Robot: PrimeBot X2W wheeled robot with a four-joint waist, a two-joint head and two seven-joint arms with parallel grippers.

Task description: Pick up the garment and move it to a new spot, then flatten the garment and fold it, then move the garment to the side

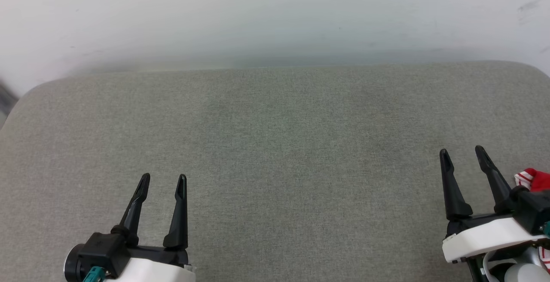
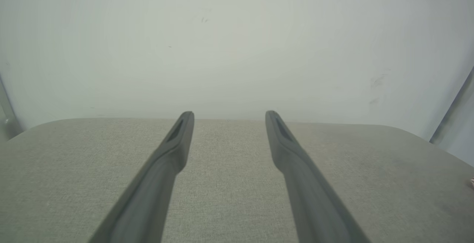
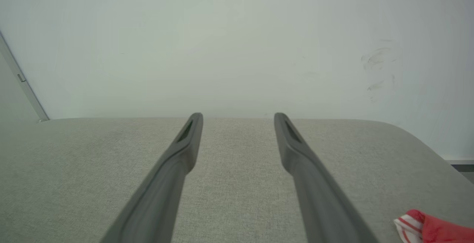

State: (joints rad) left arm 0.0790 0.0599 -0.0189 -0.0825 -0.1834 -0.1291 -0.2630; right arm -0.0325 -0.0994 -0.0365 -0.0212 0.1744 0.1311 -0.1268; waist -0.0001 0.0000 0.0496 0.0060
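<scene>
The right fingers [image 1: 451, 187] stand wide apart and empty above the grey table [image 1: 275, 144]. The left fingers [image 1: 179, 213], equally wide and empty, are well apart on the other side. The garment [image 1: 533, 179] lies bunched just beside the right fingers, on their outer side near the table's right edge. The right arm is clearly nearer; the garment's long axis cannot be told.

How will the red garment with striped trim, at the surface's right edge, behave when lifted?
Only a rumpled bit of the garment shows, so it is probably floppy and will drape from a pinch. It looks like thin cloth, so likely light. On the woven grey surface it should drag, not roll.
</scene>
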